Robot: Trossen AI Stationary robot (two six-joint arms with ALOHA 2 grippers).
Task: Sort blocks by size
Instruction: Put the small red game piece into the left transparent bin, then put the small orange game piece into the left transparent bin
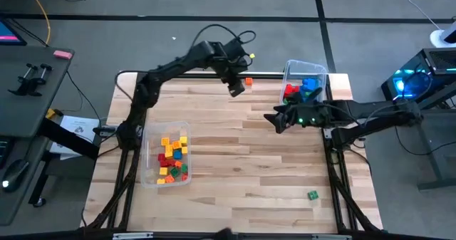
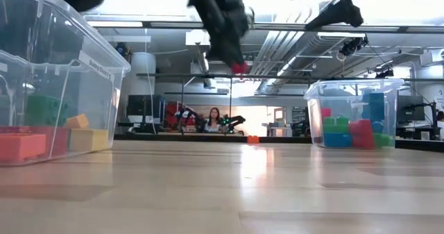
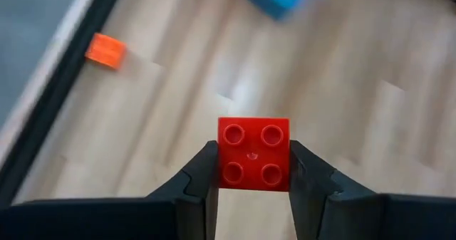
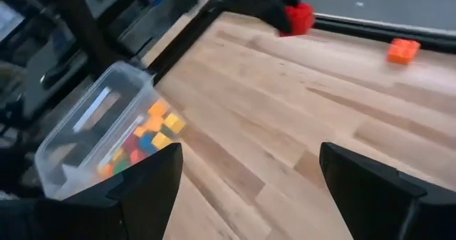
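Note:
My left gripper [image 1: 236,89] hangs over the table's far edge, shut on a red four-stud brick [image 3: 254,153], which the low view shows high above the table [image 2: 240,68]. An orange block [image 1: 249,81] lies on the table just beyond it. A clear bin [image 1: 305,83] at the far right holds larger red, blue and green blocks. A second clear bin [image 1: 165,154] at the left holds several small cubes. One green block [image 1: 312,195] lies near the front right. My right gripper [image 1: 274,119] stands open in the air beside the far-right bin, with nothing between its fingers. My left gripper pinches the red brick by two opposite side walls [image 3: 222,170] between its two fingers [image 3: 205,177]. The fingers slant down from above. The brick's studded top faces back toward the wrist. It is lifted clear of the table.
The middle and near part of the wooden table [image 1: 242,169] is bare boards. A black frame rail [image 1: 271,74] runs along the far edge. In the low view a person [image 2: 213,120] sits in the room behind the table.

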